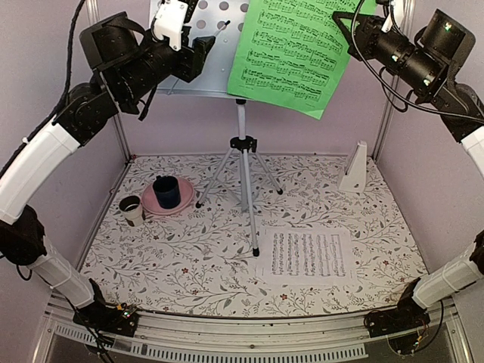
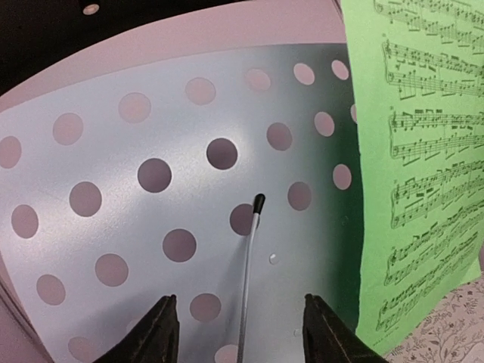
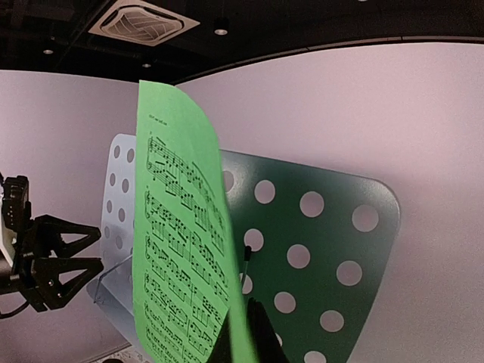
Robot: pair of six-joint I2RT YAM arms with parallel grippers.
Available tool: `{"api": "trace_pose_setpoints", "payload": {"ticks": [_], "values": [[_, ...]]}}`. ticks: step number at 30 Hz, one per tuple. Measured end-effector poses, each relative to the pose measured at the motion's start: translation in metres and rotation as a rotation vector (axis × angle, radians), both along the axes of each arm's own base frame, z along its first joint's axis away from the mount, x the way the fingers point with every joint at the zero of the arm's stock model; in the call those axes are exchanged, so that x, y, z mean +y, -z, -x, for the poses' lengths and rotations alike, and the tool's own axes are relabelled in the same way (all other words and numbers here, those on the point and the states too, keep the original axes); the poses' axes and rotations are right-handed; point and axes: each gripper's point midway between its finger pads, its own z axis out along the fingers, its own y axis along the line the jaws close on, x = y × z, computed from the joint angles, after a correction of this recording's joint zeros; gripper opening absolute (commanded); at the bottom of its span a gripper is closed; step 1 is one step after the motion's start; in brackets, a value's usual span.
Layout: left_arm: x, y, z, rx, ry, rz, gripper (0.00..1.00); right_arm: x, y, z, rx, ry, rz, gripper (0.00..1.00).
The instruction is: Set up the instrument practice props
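The pale grey music stand has its hole-punched desk (image 1: pixel 198 44) high at the back, on a tripod (image 1: pixel 243 162). My right gripper (image 1: pixel 344 26) is shut on the right edge of the green sheet (image 1: pixel 291 53), which it holds face-on in front of the desk's right half. In the right wrist view its jaws (image 3: pixel 246 336) pinch the green sheet (image 3: pixel 178 249). My left gripper (image 1: pixel 203 59) stands open before the desk's left half. A thin black-tipped wire (image 2: pixel 253 249) runs up between its fingertips (image 2: pixel 240 321), untouched. The white sheet (image 1: pixel 306 255) lies flat on the table. The white metronome (image 1: pixel 354 168) stands at the back right.
A dark blue cup (image 1: pixel 166 190) sits on a pink plate (image 1: pixel 151 206) at the left, a small white cup (image 1: pixel 131 209) beside it. Walls and frame posts close in the back and both sides. The tripod's legs spread over the table's middle.
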Motion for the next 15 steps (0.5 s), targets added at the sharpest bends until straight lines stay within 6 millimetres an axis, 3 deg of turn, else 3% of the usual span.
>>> {"api": "trace_pose_setpoints", "payload": {"ticks": [6,15], "values": [[-0.001,0.005,-0.022,0.001,-0.061,-0.050,0.55,-0.005,-0.020,-0.015,-0.040,0.027,-0.056,0.00],[0.005,0.013,-0.047,0.009,-0.118,-0.109,0.44,0.007,-0.011,-0.043,-0.027,0.045,-0.046,0.00]]}}
